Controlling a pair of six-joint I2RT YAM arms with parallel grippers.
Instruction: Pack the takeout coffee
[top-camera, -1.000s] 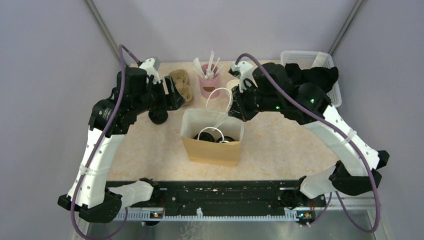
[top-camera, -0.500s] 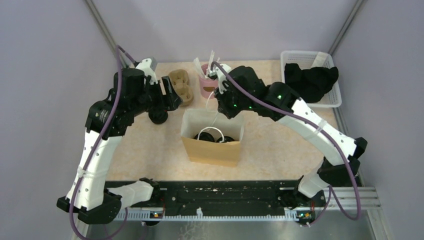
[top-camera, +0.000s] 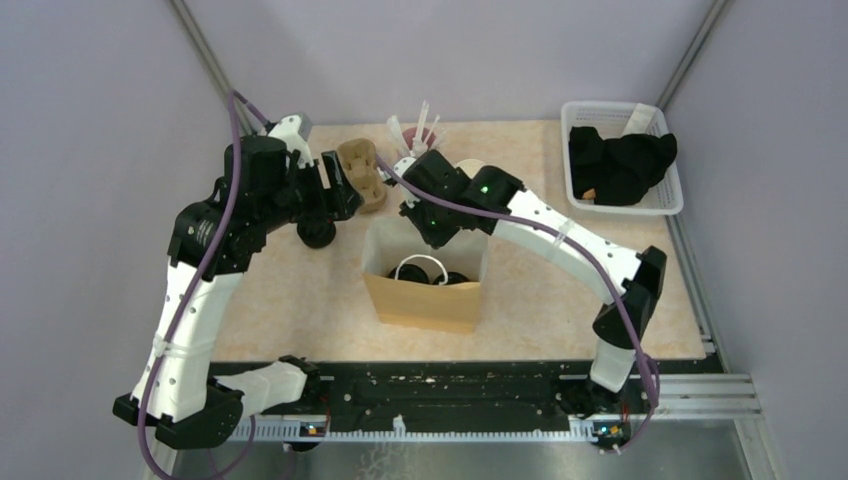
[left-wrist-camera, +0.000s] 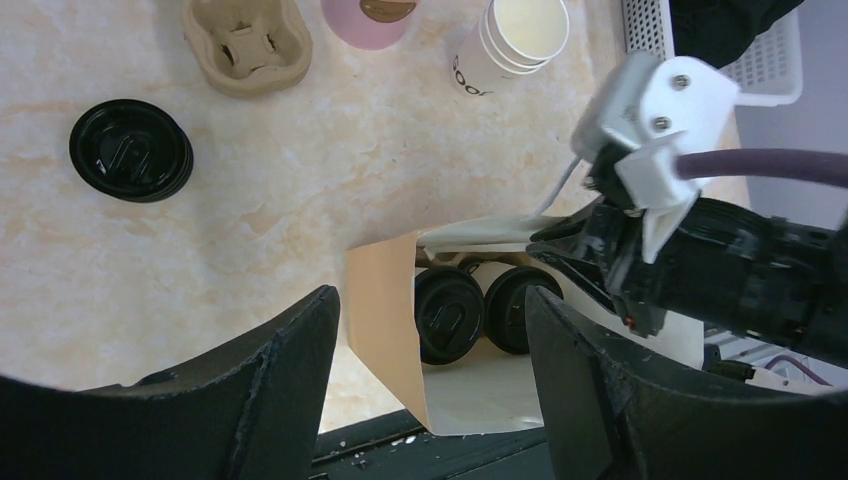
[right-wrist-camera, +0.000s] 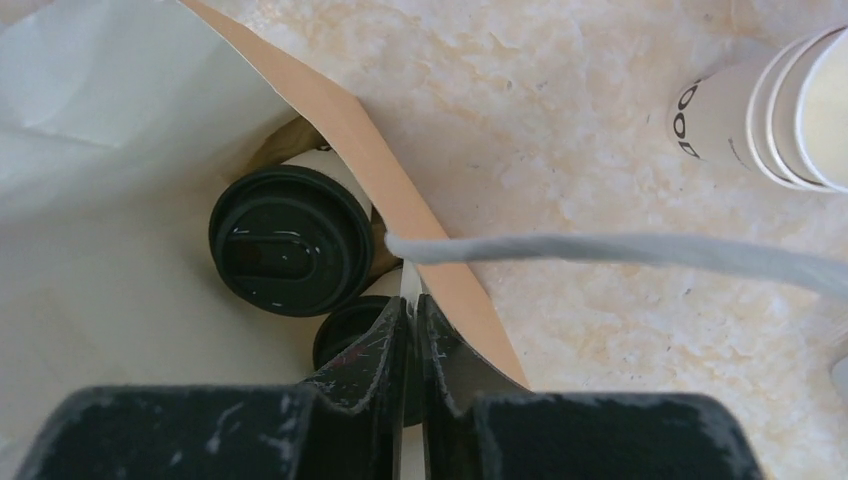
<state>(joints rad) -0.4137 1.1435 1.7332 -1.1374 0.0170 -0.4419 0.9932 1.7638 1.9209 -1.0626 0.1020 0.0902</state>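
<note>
We saw the two takeout coffee cups (left-wrist-camera: 450, 315) side by side inside the paper bag (top-camera: 421, 301) at the middle of the worktop (top-camera: 290, 300), black lids showing. The right jaws were pinched shut on a thin whitish stick just inside the bag's far rim, beside its white handle (right-wrist-camera: 620, 250). The left jaws gaped wide above the worktop, holding nothing.

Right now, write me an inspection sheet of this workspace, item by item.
Surface: beige marbled table.
Job's things: two lidded cups, lids up, inside the open paper bag.
Clutter: loose black lid, cardboard carrier, pink cup, stack of lidless cups, white basket holding dark cloth.
Grippers: left gripper open above the table; right gripper shut on a thin whitish stick just inside the paper bag's rim.
Cables: purple cable on each arm.
Surroundings: lilac walls.
</note>
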